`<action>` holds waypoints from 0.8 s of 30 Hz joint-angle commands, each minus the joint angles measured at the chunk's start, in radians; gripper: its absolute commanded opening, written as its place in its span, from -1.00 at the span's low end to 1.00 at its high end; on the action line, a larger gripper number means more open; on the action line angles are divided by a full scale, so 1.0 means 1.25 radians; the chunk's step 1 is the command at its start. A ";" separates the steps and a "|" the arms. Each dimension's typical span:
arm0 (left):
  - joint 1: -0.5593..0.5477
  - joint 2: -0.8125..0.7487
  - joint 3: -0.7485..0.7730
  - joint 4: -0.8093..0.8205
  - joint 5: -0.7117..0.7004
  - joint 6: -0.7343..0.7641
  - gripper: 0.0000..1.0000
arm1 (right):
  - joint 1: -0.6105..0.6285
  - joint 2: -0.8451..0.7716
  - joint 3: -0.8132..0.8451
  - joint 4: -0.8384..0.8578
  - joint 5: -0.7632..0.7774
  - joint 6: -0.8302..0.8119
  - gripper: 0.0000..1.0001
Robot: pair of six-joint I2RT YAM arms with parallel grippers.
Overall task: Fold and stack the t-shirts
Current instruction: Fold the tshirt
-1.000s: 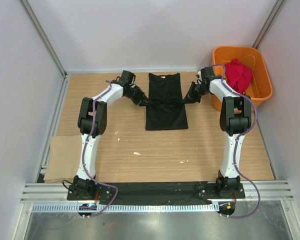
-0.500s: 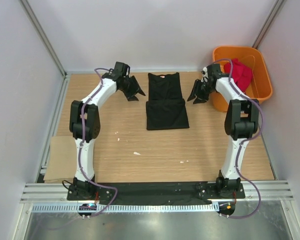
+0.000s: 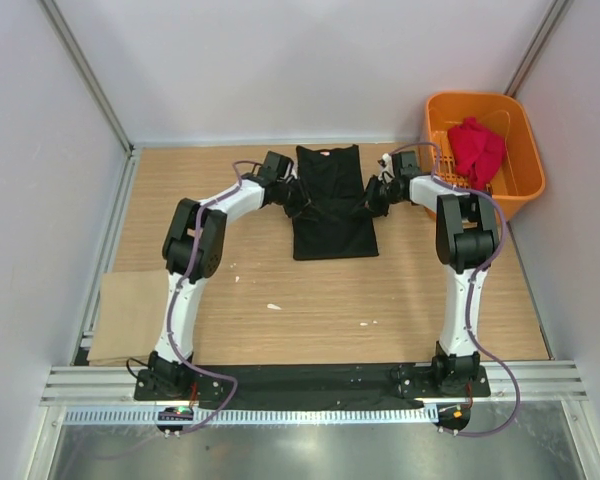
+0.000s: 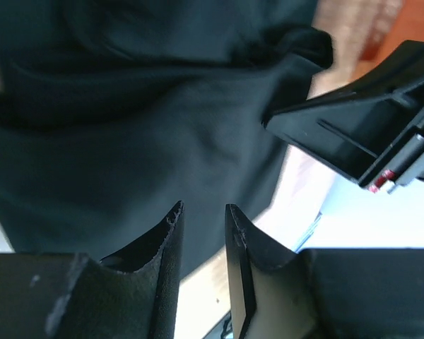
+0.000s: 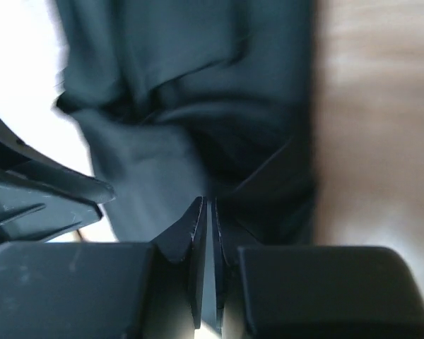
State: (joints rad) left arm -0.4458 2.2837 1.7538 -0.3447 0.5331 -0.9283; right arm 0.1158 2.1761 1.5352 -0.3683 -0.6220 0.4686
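Note:
The black t-shirt (image 3: 330, 205) lies flat at the back middle of the table, neck to the far side, its sides folded in. My left gripper (image 3: 298, 192) is low at the shirt's left edge; its jaws (image 4: 201, 208) stand a little apart with nothing between them, black cloth (image 4: 127, 141) just ahead. At the shirt's right edge is my right gripper (image 3: 372, 195). Its jaws (image 5: 208, 201) are drawn almost together over the dark cloth (image 5: 198, 85), and no cloth shows between them. The red t-shirt (image 3: 477, 148) is bunched in the orange basket.
The orange slotted basket (image 3: 515, 120) stands at the back right corner, close behind my right arm. A tan cardboard sheet (image 3: 130, 315) lies at the table's left front. White walls and metal rails close in the table on three sides.
Half a second ago both grippers stood off from the shirt. They have come back in to its left and right edges. The shirt has not moved.

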 commanded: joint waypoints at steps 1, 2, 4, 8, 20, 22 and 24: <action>0.019 0.030 0.036 0.035 0.023 -0.011 -0.41 | -0.015 0.041 0.058 0.076 -0.022 0.025 -0.74; 0.022 0.033 0.030 0.033 0.020 -0.005 -0.41 | -0.024 0.048 0.068 0.068 -0.011 0.012 -0.69; 0.025 0.048 0.033 -0.004 0.007 0.014 -0.41 | -0.030 0.063 0.125 -0.020 0.050 -0.061 -0.63; 0.020 0.015 0.058 -0.098 -0.023 0.093 -0.20 | -0.030 0.008 0.208 -0.196 0.150 -0.153 -0.43; -0.032 -0.153 -0.100 -0.099 -0.007 0.091 -0.08 | -0.004 -0.213 -0.137 -0.089 -0.004 -0.039 -0.41; -0.034 -0.152 -0.162 -0.073 0.003 0.068 -0.13 | -0.002 -0.200 -0.173 -0.047 -0.044 -0.007 -0.55; -0.034 -0.140 -0.186 -0.063 -0.002 0.069 -0.16 | -0.001 -0.195 -0.208 -0.033 -0.017 -0.014 -0.60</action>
State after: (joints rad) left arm -0.4927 2.0899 1.5810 -0.4473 0.5186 -0.8230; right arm 0.1116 1.9217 1.3239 -0.4812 -0.6003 0.4068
